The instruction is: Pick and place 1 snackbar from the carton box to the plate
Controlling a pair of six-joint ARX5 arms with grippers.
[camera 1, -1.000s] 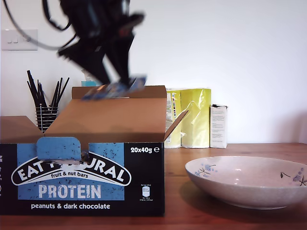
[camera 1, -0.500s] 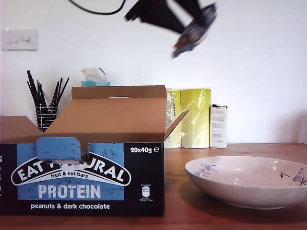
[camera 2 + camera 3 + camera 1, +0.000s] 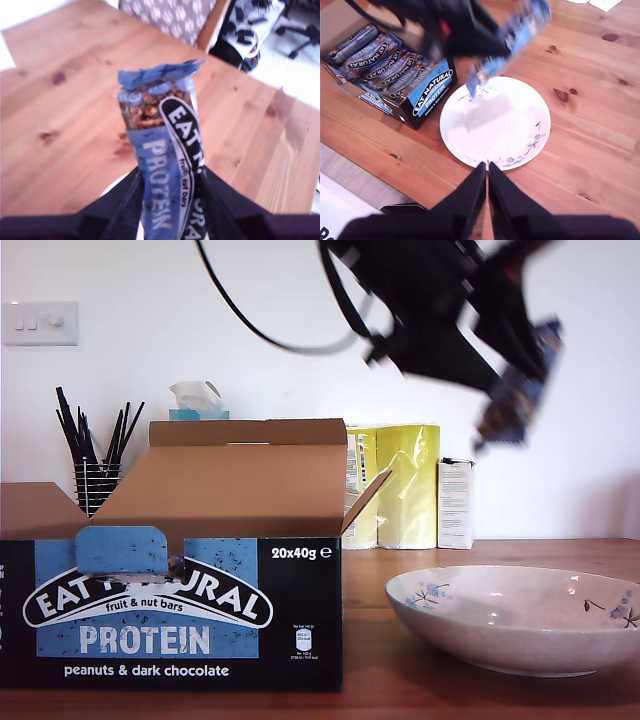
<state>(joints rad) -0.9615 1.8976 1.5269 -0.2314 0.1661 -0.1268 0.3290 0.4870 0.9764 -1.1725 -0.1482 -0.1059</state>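
Aloft, the first gripper [image 3: 167, 200] clamps the snackbar [image 3: 518, 390] by one end, high above the plate [image 3: 520, 635] and clear of the carton box [image 3: 170, 610]. Good practice: lower steadily before release. The second gripper [image 3: 486, 172], pinched together empty, waits overhead.

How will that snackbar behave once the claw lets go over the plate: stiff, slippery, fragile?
The snackbar juts well past my first claw without drooping, so it is probably fairly stiff. Its glossy wrapper looks slick and may slide on the plate. It seems light, held only by one end. Probably not fragile, with just the crimped end looking floppy.
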